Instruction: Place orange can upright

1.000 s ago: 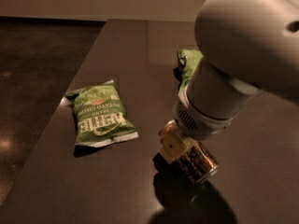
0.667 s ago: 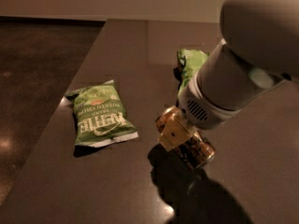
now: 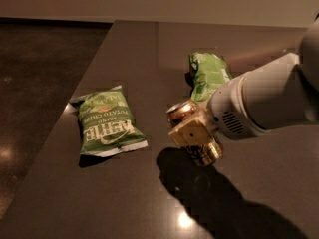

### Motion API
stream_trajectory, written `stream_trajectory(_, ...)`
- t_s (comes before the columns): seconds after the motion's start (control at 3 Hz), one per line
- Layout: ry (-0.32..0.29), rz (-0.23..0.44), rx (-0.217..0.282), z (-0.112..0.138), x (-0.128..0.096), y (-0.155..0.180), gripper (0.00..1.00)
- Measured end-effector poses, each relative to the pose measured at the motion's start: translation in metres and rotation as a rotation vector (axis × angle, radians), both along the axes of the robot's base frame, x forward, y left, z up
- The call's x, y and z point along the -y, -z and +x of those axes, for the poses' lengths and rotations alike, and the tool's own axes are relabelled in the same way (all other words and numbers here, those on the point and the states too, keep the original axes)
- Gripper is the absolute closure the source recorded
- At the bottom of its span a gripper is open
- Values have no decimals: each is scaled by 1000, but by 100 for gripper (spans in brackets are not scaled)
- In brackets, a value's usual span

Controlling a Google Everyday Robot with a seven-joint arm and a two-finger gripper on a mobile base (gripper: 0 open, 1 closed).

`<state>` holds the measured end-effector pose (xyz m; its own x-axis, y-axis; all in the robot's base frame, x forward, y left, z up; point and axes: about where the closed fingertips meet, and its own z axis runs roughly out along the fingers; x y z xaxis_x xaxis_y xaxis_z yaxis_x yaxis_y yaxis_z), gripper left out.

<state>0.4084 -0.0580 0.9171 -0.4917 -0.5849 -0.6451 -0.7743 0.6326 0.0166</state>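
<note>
The orange can point(image 3: 182, 112) is a shiny orange-gold drink can, tilted with its silver top toward the upper left. It is held just above the dark table point(image 3: 129, 193), its shadow lying beneath it. My gripper point(image 3: 195, 135) comes in from the right on a thick white arm point(image 3: 259, 106) and is shut on the can around its middle. The can's lower end point(image 3: 208, 155) shows past the cream-coloured finger block.
A green Kettle chip bag point(image 3: 108, 122) lies flat to the left of the can. A second green chip bag point(image 3: 208, 74) lies behind the can, near the arm. The table's left edge runs diagonally, with dark floor point(image 3: 35, 83) beyond it.
The arm has swung back to the right and lowered out of the view's top. The can in the gripper has moved slightly up and away from the table's front, still tilted.
</note>
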Motion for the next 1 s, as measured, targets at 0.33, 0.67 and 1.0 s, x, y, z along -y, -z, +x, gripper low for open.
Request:
stream_trajectory(0.33, 33, 95, 88, 1, 16, 1, 100)
stream_trajectory(0.67, 75, 177, 138, -3, 36, 11, 100)
stream_trajectory(1.0, 90, 277, 164, -12, 45, 24, 100)
